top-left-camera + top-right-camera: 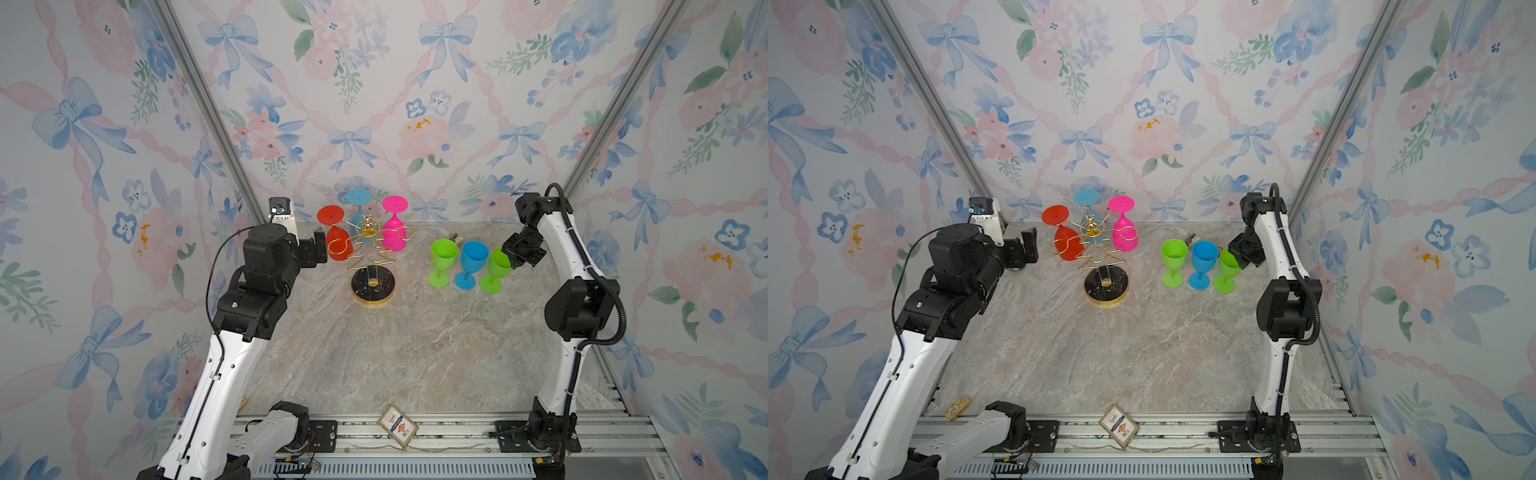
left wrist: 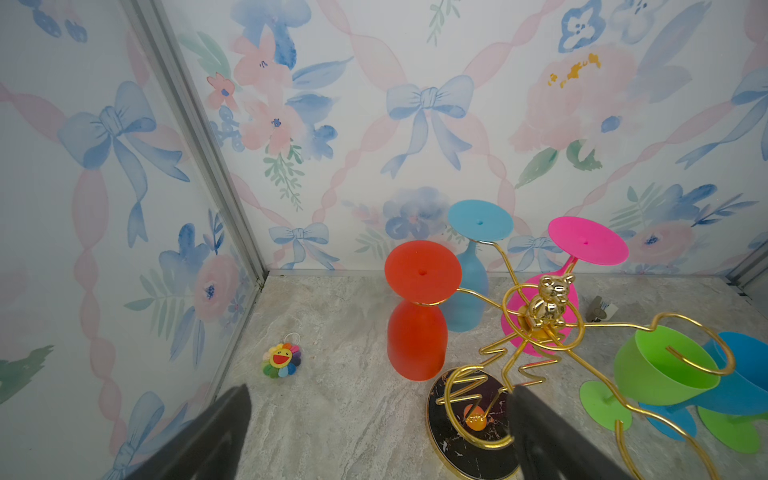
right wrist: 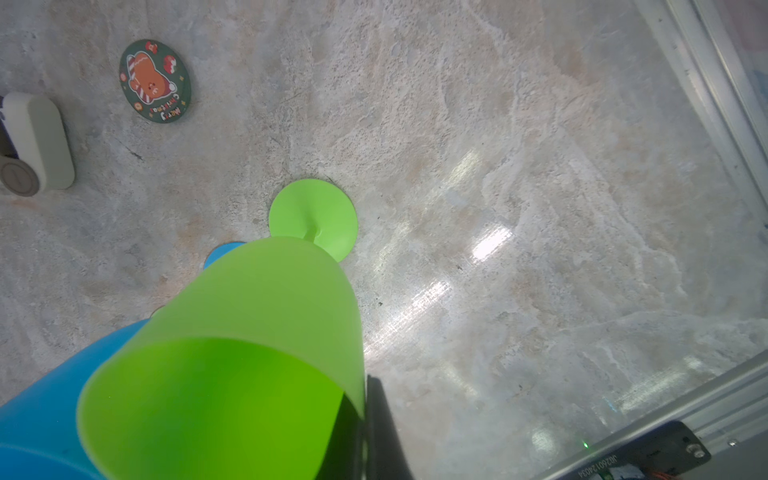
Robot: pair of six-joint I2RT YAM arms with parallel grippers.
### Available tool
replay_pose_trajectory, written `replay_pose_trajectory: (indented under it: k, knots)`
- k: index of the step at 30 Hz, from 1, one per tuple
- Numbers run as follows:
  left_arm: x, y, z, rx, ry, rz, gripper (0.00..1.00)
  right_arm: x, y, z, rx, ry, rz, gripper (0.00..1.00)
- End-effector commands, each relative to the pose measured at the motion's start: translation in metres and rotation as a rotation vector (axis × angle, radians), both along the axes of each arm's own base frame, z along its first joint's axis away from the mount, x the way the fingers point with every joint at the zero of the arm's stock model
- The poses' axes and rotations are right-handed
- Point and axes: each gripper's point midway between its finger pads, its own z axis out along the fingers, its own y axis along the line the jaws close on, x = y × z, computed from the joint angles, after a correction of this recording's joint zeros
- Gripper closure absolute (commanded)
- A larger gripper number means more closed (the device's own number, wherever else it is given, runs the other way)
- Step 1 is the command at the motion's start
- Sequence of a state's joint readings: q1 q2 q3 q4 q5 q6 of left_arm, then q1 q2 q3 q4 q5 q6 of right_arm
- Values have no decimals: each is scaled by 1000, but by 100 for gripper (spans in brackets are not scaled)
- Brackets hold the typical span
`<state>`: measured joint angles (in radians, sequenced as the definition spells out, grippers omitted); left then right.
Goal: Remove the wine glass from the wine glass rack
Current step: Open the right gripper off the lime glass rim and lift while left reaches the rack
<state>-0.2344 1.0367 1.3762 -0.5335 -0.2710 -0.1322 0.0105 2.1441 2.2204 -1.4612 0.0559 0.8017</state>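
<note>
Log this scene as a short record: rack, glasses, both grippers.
Stand: rack upright on the table, three loops filled, three empty
Hanging upside down: red glass, pale blue glass, pink glass
Standing upright: left green glass, blue glass, right green glass
Left arm: left gripper open, facing the red glass
Right arm: right gripper shut on the right green glass rim

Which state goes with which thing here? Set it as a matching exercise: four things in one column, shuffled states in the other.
Things:
1. red glass
2. gold bear
3. left gripper
4. right gripper

States:
A. shut on the rim of a green glass
B. hanging upside down from the rack
C. open, holding nothing
D. sitting on top of the rack

Pairs: 1-B, 2-D, 3-C, 4-A.
</note>
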Motion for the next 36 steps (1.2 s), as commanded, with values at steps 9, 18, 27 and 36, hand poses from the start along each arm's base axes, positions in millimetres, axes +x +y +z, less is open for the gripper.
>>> replay_pose_trajectory:
  k: [9, 18, 27, 36]
  knots:
    - [-5, 3, -3, 17, 5, 0, 2, 1, -4, -7, 31, 12, -31, 100]
    - [-7, 3, -7, 19, 11, -6, 2, 7, -7, -7, 43, -21, -49, 94]
    - [-6, 1, -10, 16, 17, -15, 2, 11, -9, 0, 41, -56, -47, 81]
    - [-4, -1, -17, 13, 34, -23, 2, 17, -8, 16, 48, -126, -30, 62]
